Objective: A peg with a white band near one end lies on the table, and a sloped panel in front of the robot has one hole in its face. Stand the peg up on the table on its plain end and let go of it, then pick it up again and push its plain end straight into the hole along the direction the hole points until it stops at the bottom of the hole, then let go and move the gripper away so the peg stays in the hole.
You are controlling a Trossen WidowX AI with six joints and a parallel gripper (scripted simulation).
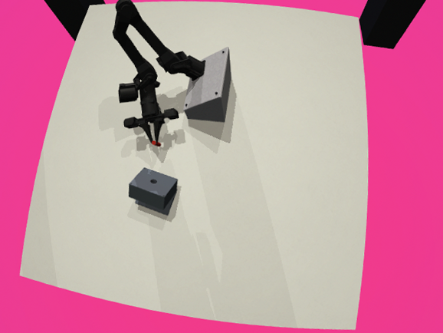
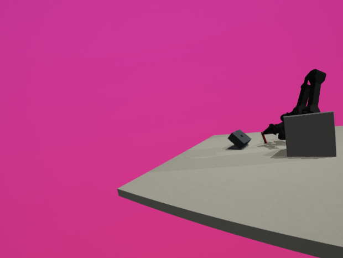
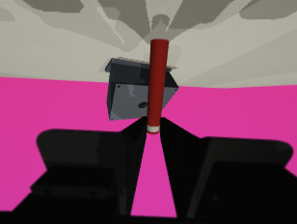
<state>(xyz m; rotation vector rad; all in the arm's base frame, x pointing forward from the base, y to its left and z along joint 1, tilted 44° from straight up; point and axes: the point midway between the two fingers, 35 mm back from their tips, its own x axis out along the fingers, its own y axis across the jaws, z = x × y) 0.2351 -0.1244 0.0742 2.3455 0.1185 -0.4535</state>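
My gripper (image 1: 155, 141) (image 2: 262, 133) (image 3: 153, 121) is shut on the red peg (image 1: 157, 144) (image 2: 264, 138) (image 3: 158, 77) at its white-banded end. The peg hangs plain end down, leaning a little from upright in the exterior view. Its plain end is close to the table; whether it touches cannot be told. The fingers reach in nearly level from the arm. The blue-grey sloped panel (image 1: 163, 187) (image 2: 235, 136) (image 3: 127, 98) is beyond the gripper, apart from the peg. The dark hole (image 1: 153, 181) (image 2: 242, 135) (image 3: 143, 104) in its face is empty.
A larger grey wedge-shaped block (image 1: 211, 78) (image 2: 310, 135) carries the arm's base and hides part of the arm in the exterior view. The pale table (image 1: 311, 175) (image 2: 221, 188) carries shadows around the gripper. Dark posts (image 1: 391, 13) rise past its far corners.
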